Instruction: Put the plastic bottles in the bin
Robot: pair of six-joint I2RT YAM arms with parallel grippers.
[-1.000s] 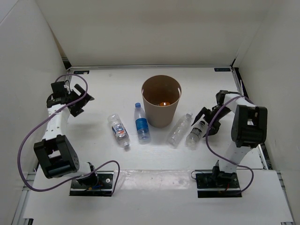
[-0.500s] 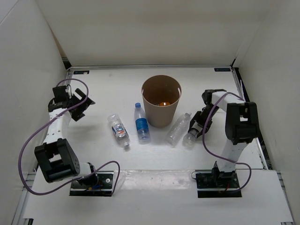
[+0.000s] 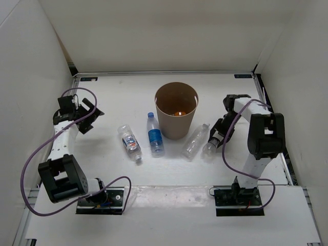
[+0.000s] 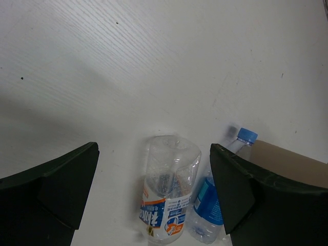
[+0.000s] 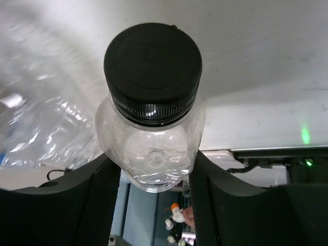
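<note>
Right claw [image 5: 151, 179]: clamped on short black-capped bottle [image 5: 152, 66]; body between the fingers, cap on the palm side.

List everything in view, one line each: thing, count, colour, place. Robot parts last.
bin: 1, tan brown, upright, mid-table.
blue-labelled bottle: 1, clear, blue cap, lying just left of the bin.
white-and-blue-labelled bottle: 1, clear, lying further left.
plain bottle: 1, clear, lying right of the bin.
black-capped bottle: 1, clear, short, beside the plain bottle, in the right pincer.
table: 1, white, walled on three sides.
left pincer: 1, black, open, empty, above the table's left side.
right pincer: 1, black, shut on the black-capped bottle.
</note>
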